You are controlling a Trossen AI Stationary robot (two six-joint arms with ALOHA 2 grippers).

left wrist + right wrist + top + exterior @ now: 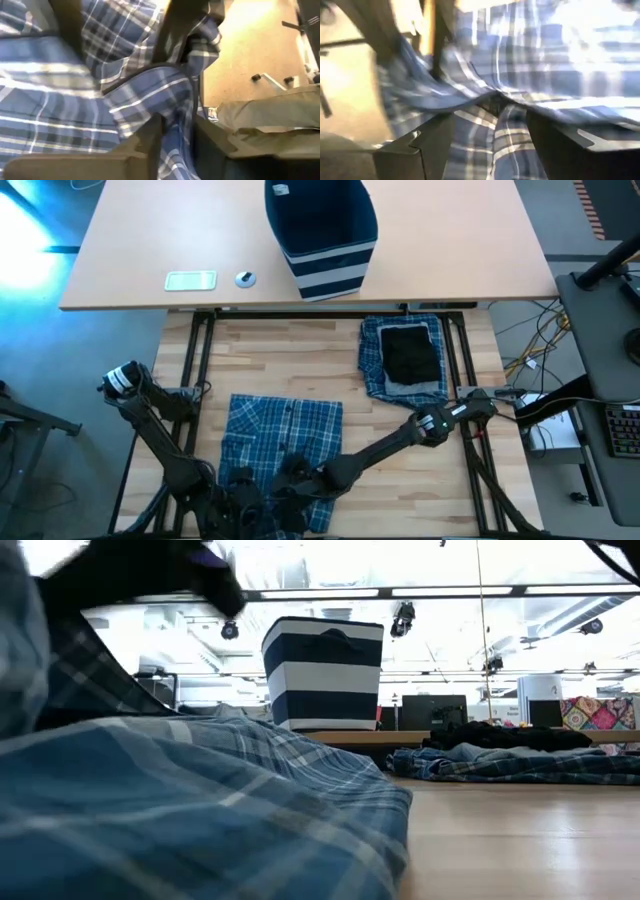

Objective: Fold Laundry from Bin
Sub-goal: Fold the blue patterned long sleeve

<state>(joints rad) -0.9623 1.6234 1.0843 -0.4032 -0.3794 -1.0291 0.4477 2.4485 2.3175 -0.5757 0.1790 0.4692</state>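
Plaid shirt [284, 442] lies spread at the lower centre of the bench [340, 370] in the high view. Both hands meet at its near edge: left hand [176, 131] opens around a fold of plaid cloth, right hand [490, 127] stands parted over the fabric. Folded stack [405, 360] lies right of centre; the bin [322, 235] stands at the top.

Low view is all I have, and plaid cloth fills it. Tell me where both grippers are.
Observer: The left gripper and right gripper are side by side at the plaid shirt's near edge.
Operator: Report the right one's fingers.
Observer: Open, with plaid cloth lying between them.
Operator: Name what shares the far table with the bin.
Observer: A pale flat rectangle and a small round thing, on the left arm's side of the bin.
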